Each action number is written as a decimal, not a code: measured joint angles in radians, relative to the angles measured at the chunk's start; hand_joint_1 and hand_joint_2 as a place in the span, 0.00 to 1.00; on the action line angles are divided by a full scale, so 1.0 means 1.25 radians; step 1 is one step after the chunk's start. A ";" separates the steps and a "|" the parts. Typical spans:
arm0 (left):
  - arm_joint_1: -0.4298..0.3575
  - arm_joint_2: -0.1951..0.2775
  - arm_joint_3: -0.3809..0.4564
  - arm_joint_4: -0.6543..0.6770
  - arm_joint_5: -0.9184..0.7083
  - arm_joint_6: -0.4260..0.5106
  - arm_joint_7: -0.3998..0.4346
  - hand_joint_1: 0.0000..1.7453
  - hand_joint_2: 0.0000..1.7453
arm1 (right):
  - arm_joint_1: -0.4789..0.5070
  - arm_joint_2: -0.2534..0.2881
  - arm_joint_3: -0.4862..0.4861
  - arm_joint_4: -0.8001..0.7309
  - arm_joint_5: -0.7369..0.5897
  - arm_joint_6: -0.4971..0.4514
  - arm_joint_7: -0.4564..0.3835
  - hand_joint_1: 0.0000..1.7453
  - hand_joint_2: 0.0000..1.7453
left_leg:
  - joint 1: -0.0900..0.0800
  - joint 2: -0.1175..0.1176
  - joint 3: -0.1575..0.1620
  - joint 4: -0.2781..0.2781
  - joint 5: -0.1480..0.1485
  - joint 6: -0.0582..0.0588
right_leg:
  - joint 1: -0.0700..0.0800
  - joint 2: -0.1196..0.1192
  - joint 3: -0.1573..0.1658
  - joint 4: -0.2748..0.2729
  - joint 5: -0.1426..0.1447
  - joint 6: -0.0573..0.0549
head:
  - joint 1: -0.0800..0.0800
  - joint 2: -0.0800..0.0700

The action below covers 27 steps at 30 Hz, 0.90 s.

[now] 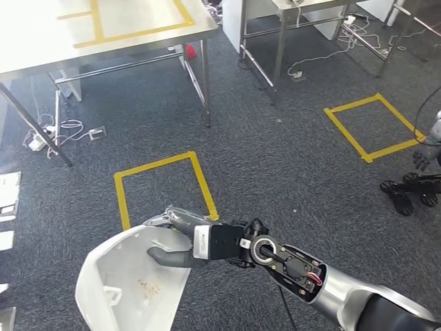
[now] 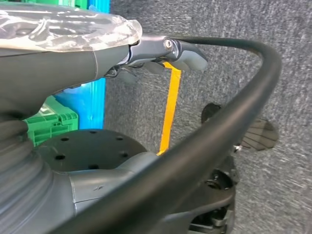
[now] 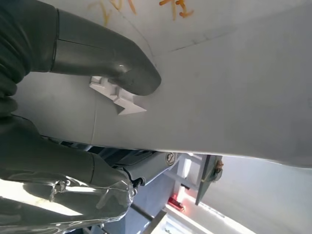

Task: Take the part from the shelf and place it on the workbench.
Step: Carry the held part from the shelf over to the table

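Part [image 1: 130, 286], a large white moulded shell with orange scribbles on its inner face, hangs low at the left of the head view, above the dark grey carpet and clear of any tabletop. The right hand [image 1: 179, 245] grips it at its upper edge: the thumb lies across the inner face while the darker fingers [image 1: 179, 222] wrap over the rim on the far side, so the fingers are clamped on the part. In the right wrist view the thick grey thumb [image 3: 121, 68] presses flat on the white surface just beside a small raised white clip [image 3: 117, 97], with the orange marks near it. The silver right arm [image 1: 333, 286] reaches in from the lower right.

The left hand [image 2: 162, 51] shows in the left wrist view over the carpet, its fingers [image 2: 184, 53] lying close together and extended with nothing between them; whether they are fully closed I cannot tell. A black cable [image 2: 235, 117] arcs across that view.

On the floor beyond the part, a square of yellow tape [image 1: 164, 189] lies just ahead, and a second yellow square [image 1: 372, 124] lies well apart to the right. A steel workbench [image 1: 104, 34] with yellow tape lines on its tabletop stands at the upper left, with cables and power strips on the carpet beneath it.
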 joint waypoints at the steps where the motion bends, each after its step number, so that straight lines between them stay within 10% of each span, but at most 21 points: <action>1: 0.000 0.000 0.000 0.000 0.000 0.000 0.000 0.00 1.00 | 0.000 0.000 0.000 0.000 0.000 0.000 0.000 1.00 1.00 | -0.002 -0.010 0.000 -0.002 0.000 0.003 | 0.001 -0.008 0.003 -0.002 -0.002 0.003 | 0.001 0.000; 4: 0.002 0.001 0.000 0.000 0.000 0.000 0.000 0.00 1.00 | -0.002 0.001 0.001 0.000 0.000 0.000 -0.001 1.00 1.00 | 0.006 -0.037 0.008 -0.012 0.003 0.015 | -0.001 0.016 -0.005 0.032 -0.032 0.015 | 0.004 0.000; 7: 0.000 -0.001 0.000 0.000 0.000 0.000 0.000 0.00 1.00 | 0.001 0.001 0.001 0.001 0.000 -0.001 -0.001 1.00 1.00 | 0.009 -0.065 0.012 -0.014 0.003 0.022 | -0.003 0.065 -0.079 0.193 -0.105 0.019 | 0.011 0.000; 9: 0.000 -0.002 0.000 0.000 0.000 0.000 0.000 0.00 1.00 | 0.006 0.001 0.001 0.001 0.000 -0.002 0.000 1.00 1.00 | 0.009 -0.088 0.013 -0.013 0.002 0.022 | -0.003 0.070 -0.108 0.239 -0.104 0.020 | 0.014 0.000; 13: 0.000 -0.005 0.000 0.000 -0.001 0.000 -0.002 0.00 1.00 | 0.006 0.001 0.000 0.002 0.000 -0.004 0.001 1.00 1.00 | 0.009 -0.132 0.014 -0.005 -0.002 0.013 | -0.013 0.118 -0.037 0.055 0.006 0.019 | 0.022 0.000; 16: 0.000 -0.004 0.000 0.000 -0.003 -0.001 -0.005 0.00 1.00 | 0.008 0.000 0.001 0.001 0.000 -0.005 0.004 1.00 1.00 | 0.011 -0.160 -0.003 0.000 0.004 -0.002 | -0.015 0.135 -0.019 0.011 0.010 0.011 | 0.020 0.000; 19: 0.005 -0.003 0.000 0.000 -0.004 -0.002 -0.008 0.00 1.00 | 0.006 0.001 0.001 0.000 0.000 -0.005 0.006 1.00 1.00 | 0.012 -0.127 -0.024 0.037 -0.017 -0.016 | -0.015 0.110 -0.014 0.005 0.014 0.000 | 0.012 0.000; 23: 0.001 -0.006 0.000 0.000 -0.003 -0.010 -0.011 0.00 1.00 | 0.008 0.000 0.001 0.001 -0.007 -0.004 0.010 1.00 1.00 | 0.014 -0.070 -0.118 0.216 -0.087 -0.026 | -0.010 0.078 -0.012 0.003 0.012 -0.007 | 0.001 0.000; 27: 0.002 -0.004 0.000 0.000 0.002 -0.012 -0.011 0.00 1.00 | 0.009 0.000 0.000 0.001 -0.020 0.003 0.013 1.00 1.00 | 0.012 -0.062 -0.045 0.079 -0.013 -0.015 | -0.006 0.067 -0.010 0.003 0.009 -0.006 | -0.001 0.000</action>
